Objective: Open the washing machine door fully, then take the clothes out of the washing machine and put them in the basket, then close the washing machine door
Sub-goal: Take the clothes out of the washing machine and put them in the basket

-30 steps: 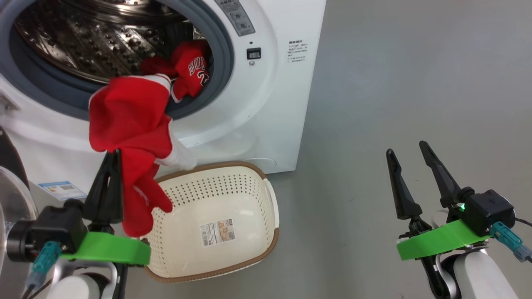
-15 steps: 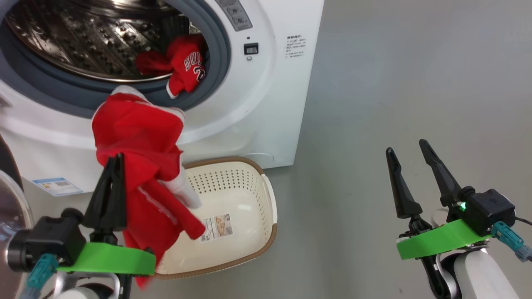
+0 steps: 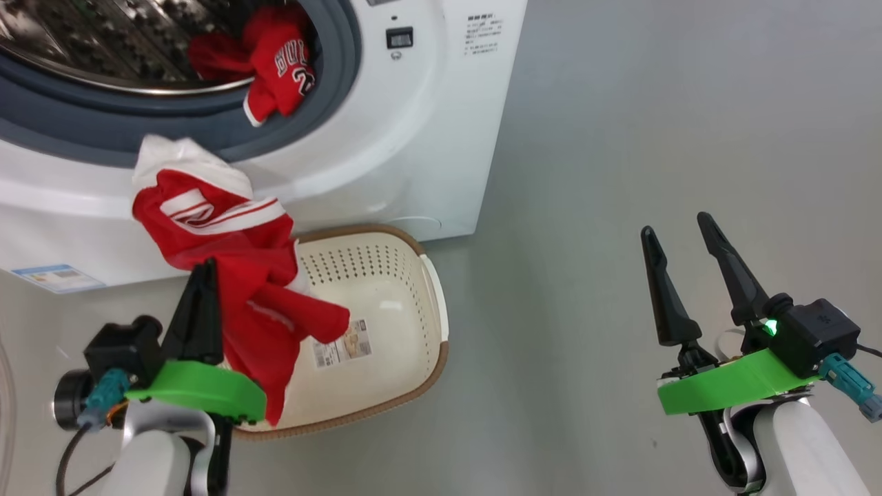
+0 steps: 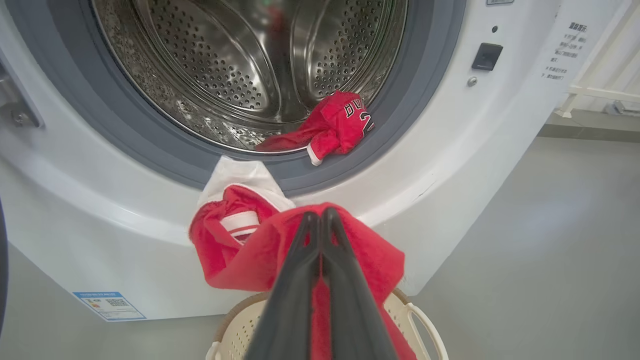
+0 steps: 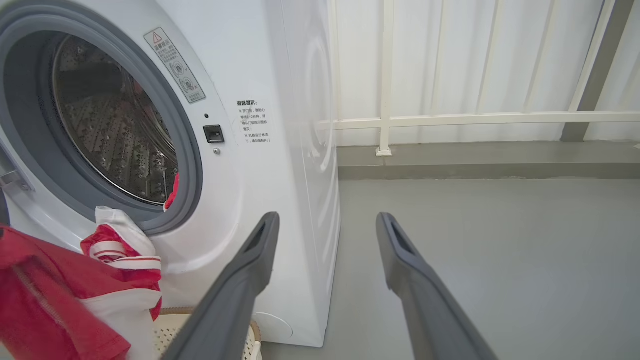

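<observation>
My left gripper (image 3: 204, 267) is clenched on a red-and-white jersey (image 3: 227, 234) at the lower left of the head view. The cloth hangs over the basket (image 3: 413, 275), in front of the washing machine (image 3: 413, 138). A second red jersey (image 3: 275, 65) lies at the drum's lip, top of frame. My right gripper (image 3: 675, 224) sits lower right, fingers spread and empty.

Clothes (image 3: 234, 269): bright red, white trim and stripes.
Basket (image 3: 386, 272): cream, dotted with holes, brown rim.
Washing machine (image 3: 420, 138): white; grey ring (image 3: 138, 120); perforated steel drum (image 3: 103, 41); blue label (image 3: 58, 277).
Floor (image 3: 654, 124): plain grey.
</observation>
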